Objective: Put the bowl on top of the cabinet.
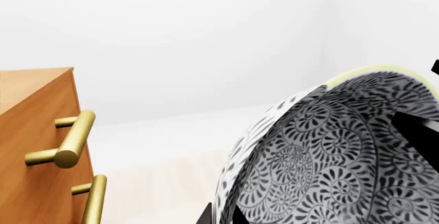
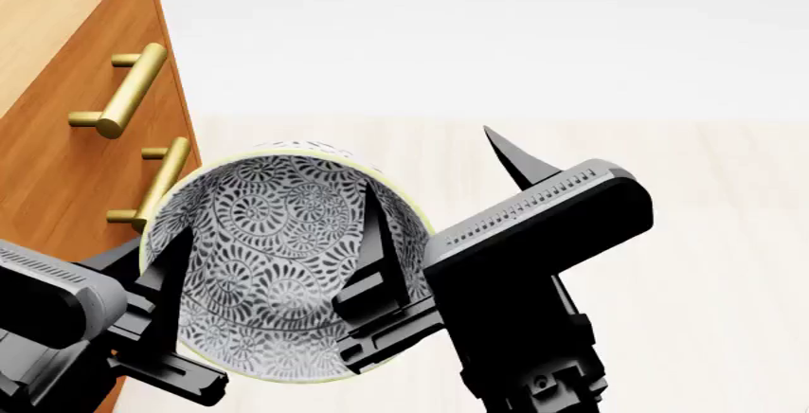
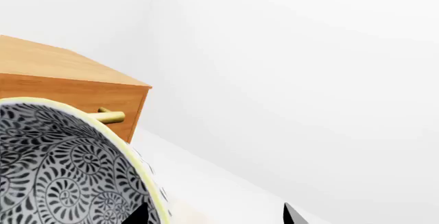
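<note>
The bowl [image 2: 284, 266] is up in the air, just beside the cabinet [image 2: 63, 138] front, near its brass handles [image 2: 123, 89]. So the carrying step is on; it is not on top yet. The left pincer [image 2: 272, 280] is closed on the bowl's wall, one finger inside, one outside. The right pincer [image 2: 525, 171] is next to the bowl's rim, holding nothing, and it is open. Next, I think the bowl must go higher and over the top.

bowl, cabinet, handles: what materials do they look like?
Bowl: looks like glazed ceramic, with a dense dark floral print on white and a pale rim. Cabinet: wood or wood veneer, orange-brown with faint grain and a matte finish. Handles: brass-like metal, with a satin gold sheen on round bars. These are renders, so they show look only.
</note>
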Tool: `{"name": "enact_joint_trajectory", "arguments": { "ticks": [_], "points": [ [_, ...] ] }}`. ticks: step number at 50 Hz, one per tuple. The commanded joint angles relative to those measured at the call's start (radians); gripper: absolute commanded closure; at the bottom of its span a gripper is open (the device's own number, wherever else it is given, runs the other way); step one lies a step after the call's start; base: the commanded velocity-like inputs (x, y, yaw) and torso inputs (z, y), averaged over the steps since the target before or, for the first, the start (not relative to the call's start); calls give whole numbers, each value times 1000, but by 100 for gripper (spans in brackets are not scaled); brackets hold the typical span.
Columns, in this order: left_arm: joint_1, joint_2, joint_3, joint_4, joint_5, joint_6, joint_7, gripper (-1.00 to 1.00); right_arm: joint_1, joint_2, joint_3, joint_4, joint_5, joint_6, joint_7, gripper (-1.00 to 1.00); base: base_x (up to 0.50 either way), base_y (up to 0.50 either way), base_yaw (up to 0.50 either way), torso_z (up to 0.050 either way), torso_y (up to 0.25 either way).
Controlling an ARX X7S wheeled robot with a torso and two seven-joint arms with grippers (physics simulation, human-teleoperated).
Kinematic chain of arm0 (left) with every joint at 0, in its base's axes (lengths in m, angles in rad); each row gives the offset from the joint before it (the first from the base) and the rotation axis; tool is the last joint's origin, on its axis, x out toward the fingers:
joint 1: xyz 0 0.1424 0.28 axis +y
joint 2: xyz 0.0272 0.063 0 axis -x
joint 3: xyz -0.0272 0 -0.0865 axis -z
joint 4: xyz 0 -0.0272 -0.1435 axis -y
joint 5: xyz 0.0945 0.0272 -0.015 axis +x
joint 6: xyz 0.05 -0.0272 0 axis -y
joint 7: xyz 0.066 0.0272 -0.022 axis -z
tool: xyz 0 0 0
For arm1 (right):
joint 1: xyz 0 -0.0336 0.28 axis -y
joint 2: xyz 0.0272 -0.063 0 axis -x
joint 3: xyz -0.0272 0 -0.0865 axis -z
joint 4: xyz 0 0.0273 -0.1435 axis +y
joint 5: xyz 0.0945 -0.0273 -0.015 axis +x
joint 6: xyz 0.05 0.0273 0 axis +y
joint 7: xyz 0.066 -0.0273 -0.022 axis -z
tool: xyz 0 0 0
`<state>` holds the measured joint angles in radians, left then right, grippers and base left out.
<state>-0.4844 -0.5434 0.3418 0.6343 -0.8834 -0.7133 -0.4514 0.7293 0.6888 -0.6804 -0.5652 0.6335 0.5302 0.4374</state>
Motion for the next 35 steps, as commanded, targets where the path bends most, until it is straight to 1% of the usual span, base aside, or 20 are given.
{"name": "enact_joint_trajectory", "arguments": {
  "ticks": [1, 11, 22, 31, 33, 34, 35],
  "points": [
    [8, -4, -11, 1, 11, 15, -1, 100, 1, 4, -1, 2, -3, 9, 2, -100, 0, 0, 0, 0, 0],
    [-35, 11, 9, -26, 12, -3, 4, 100, -11, 9, -7, 3, -8, -4, -7, -100, 0, 0, 0, 1, 1],
    [-153, 55, 71, -70, 22, -80, -8, 100, -34, 28, 4, 17, -3, -35, -22, -100, 0, 0, 0, 0, 0],
    [-212, 73, 91, -120, 16, -103, 16, 100, -66, 36, 22, 53, -2, -88, -37, -100, 0, 0, 0, 0, 0],
    [-229, 78, 107, -125, 35, -100, 23, 100, -89, 47, 38, 58, 4, -118, -36, -100, 0, 0, 0, 0, 0],
    [-237, 80, 115, -125, 60, -106, -2, 100, -101, 51, 47, 57, 6, -131, -32, -100, 0, 0, 0, 0, 10],
    [-267, 96, 116, -151, 48, -164, -47, 100, -132, 64, 68, 50, 11, -173, -28, -100, 0, 0, 0, 0, 0]
  ]
}}
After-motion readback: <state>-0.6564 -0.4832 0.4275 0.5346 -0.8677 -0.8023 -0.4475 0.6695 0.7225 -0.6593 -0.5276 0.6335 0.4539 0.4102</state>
